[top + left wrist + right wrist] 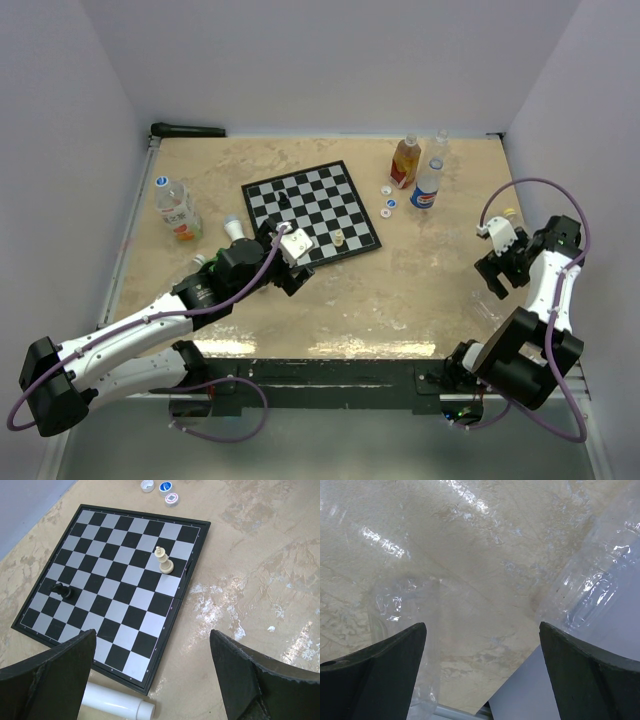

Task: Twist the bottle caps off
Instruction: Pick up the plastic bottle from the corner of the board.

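Three loose bottle caps point(388, 201), white and blue, lie right of the chessboard; the left wrist view shows them at its top edge point(165, 487). A capped blue-label bottle point(428, 185), an orange bottle point(404, 163) and a clear bottle point(440, 141) stand behind them. A bottle with a blue cap point(176, 209) lies at the left. My left gripper point(293, 272) point(152, 675) is open and empty over the board's near corner. My right gripper point(497, 282) point(482, 672) is open and empty above crumpled clear bottles point(395, 605) at the right edge.
The chessboard point(125, 575) holds a cream piece point(163, 561) and a black piece point(62, 590). A white bottle point(117, 703) lies by the board's left edge, under my left gripper. Grey walls close in the table on three sides.
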You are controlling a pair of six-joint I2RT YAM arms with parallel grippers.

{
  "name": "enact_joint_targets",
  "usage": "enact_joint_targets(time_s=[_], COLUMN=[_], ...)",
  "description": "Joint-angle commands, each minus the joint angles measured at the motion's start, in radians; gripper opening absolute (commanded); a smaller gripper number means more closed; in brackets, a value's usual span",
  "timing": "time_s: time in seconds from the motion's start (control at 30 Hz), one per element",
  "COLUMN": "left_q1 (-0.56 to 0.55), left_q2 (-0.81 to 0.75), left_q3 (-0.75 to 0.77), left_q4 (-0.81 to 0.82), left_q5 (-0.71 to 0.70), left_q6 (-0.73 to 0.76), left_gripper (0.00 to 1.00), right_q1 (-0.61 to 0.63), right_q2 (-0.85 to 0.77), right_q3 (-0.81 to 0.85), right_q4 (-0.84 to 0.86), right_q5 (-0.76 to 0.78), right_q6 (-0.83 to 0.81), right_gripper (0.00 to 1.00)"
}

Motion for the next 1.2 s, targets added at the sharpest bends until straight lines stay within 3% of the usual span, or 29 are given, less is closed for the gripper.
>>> enact_joint_targets(time_s=[0.0, 0.53, 0.7, 0.97, 1.17], left_q1=[0.004, 0.004, 0.002, 0.004, 0.004], left_q2=[-0.003, 0.004, 0.008, 0.013, 0.017], left_q3=[0.001, 0.001, -0.001, -0.002, -0.002], left_q4=[0.02, 0.02, 0.02, 0.02, 0.02], left_q5=[-0.002, -0.005, -0.008, -0.017, -0.025], left_q6=[0.016, 0.016, 0.016, 0.019, 0.019], left_gripper=[1.0, 1.0, 1.0, 1.0, 1.0], right_q1=[-0.01, -0.03, -0.03, -0.029, -0.018], right_q2=[-0.024, -0.058, -0.092, 0.104, 0.279], right_q3=[-0.015, -0.028, 0.003, 0.148, 0.228], right_q4=[-0.003, -0.058, 0.026, 0.262, 0.344], right_q5=[0.009, 0.064, 0.053, 0.078, 0.089], right_q6=[-0.019, -0.074, -0.007, 0.185, 0.242], right_gripper=[0.98, 0.97, 0.98, 0.98, 0.97])
